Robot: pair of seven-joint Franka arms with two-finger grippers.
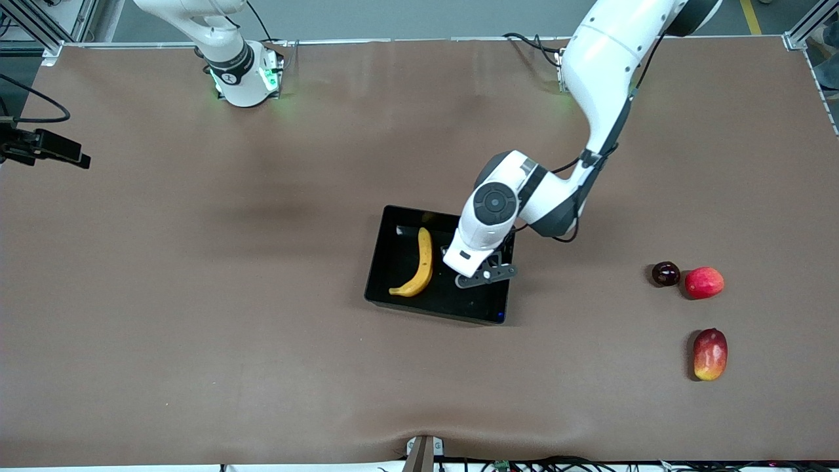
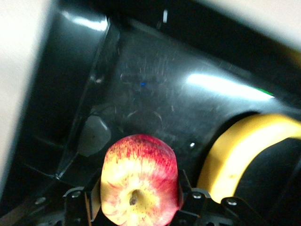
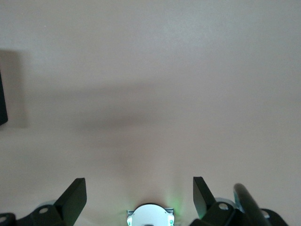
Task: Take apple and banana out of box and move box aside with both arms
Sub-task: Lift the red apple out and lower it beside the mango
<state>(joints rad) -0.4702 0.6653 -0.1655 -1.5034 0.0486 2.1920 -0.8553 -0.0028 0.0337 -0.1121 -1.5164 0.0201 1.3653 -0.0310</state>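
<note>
Right now the apple (image 2: 138, 181) is lifted off the box (image 1: 400, 231) floor, at the end nearer the left arm's side of the table, and the left gripper (image 2: 136, 200) straddles it, a finger on either flank. In the left wrist view the fingers (image 2: 186, 195) appear to touch the skin on both sides, so I read the pincer as clamped on the apple, though whether the squeeze is firm I cannot say. Below it in the box lies the banana (image 1: 419, 265), curved, toward the right arm's end. The right gripper (image 3: 139, 197) hangs high over bare table near its own base, jaws spread wide with nothing between them; that arm waits.

Risks, as I judge them: the apple is round and glossy, so a shallow or off-centre pinch could let it roll out during the lift. The box wall stands close to the gripper, and a skewed lift could catch it and drag the box. The banana lies near enough to be nudged.

Counted: one apple, one banana, one box, two arms. Well apart on the table, toward the left arm's end, are three other fruits: a dark round fruit (image 1: 665, 273), a pinkish-red fruit (image 1: 704, 282) just beside it, and a mango (image 1: 710, 354) nearer the front camera.
</note>
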